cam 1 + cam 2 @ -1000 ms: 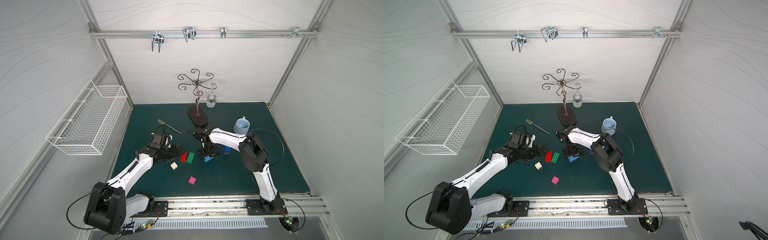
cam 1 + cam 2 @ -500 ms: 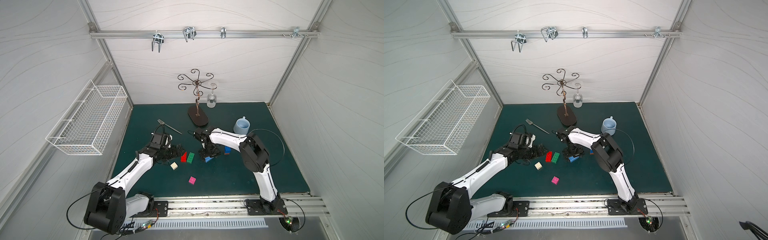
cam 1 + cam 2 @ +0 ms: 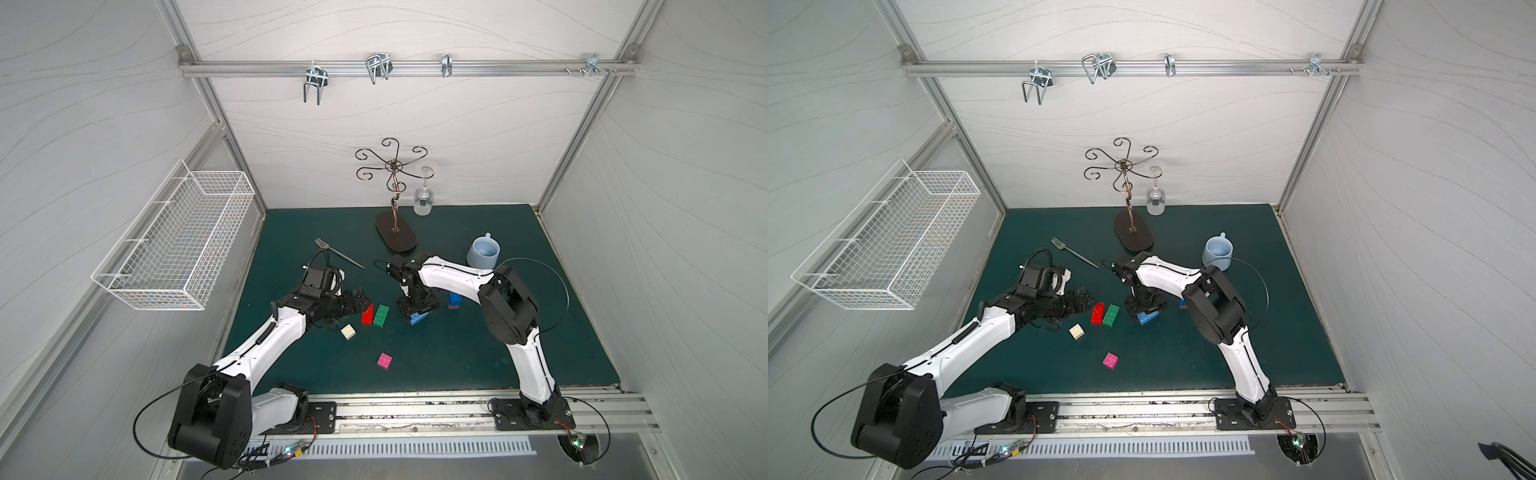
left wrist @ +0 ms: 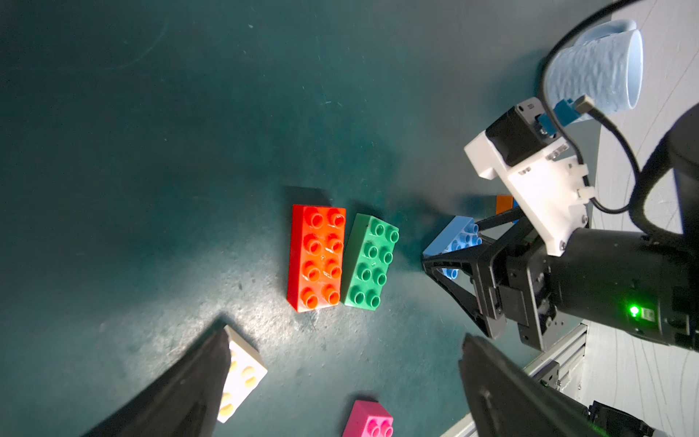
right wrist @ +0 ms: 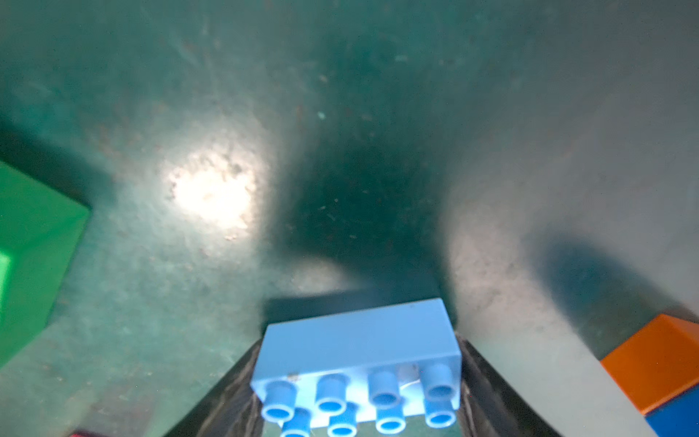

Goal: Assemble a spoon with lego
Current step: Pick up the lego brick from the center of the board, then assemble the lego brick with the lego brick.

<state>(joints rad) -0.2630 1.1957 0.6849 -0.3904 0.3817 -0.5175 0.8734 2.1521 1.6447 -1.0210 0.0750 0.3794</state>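
1. We take the long red studded plastic brick (image 4: 317, 257) as our landmark. It lies flat, glossy and studs up, on the scuffed dark green mat (image 3: 498, 332).
2. The long green studded brick (image 4: 370, 263) lies just beside the red brick, slightly angled to it.
3. Beyond the green one from the red brick, the long light blue studded brick (image 5: 357, 340) is tilted. The right gripper (image 3: 417, 311) has its black fingers closed against the brick's sides, holding it.
4. The left gripper (image 4: 345, 340) sits near the red brick, jaws spread wide with nothing between them.
5. The small white square brick (image 4: 244, 372) is near the red brick, and one left finger partly hides it.
6. The small pink square brick (image 3: 385, 360) lies farther off. The left wrist view cuts it off at the frame edge.
7. Farthest from the red brick, an orange block touching a dark blue one (image 5: 650, 363) is cut off and blurred. We cannot count its bricks.
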